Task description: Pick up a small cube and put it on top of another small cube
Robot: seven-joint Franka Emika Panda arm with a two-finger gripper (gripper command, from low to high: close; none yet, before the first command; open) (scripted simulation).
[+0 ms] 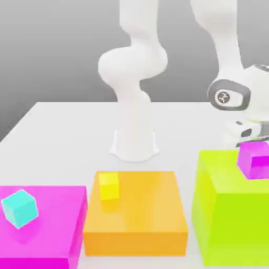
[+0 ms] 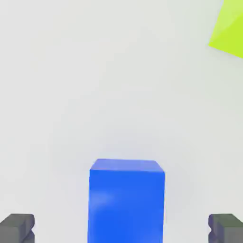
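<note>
The small purple-magenta cube [image 1: 254, 161] rests on the big lime-green block [image 1: 231, 210] at the exterior view's right. My gripper [image 1: 246, 132] hangs just behind and above that cube, apart from it. In the hand view the gripper [image 2: 122, 228] is open, with its dark fingertips [image 2: 17, 228] far apart. A blue block [image 2: 126, 199] lies below, between them, with a gap on each side. A small yellow cube [image 1: 109, 186] sits on the orange block [image 1: 136, 215]. A small cyan cube [image 1: 20, 208] sits on the magenta block [image 1: 52, 231].
The arm's white base [image 1: 134, 137] stands at the middle of the pale table [image 1: 68, 136]. The three big blocks line the front. A corner of the lime-green block [image 2: 230, 29] shows in the hand view.
</note>
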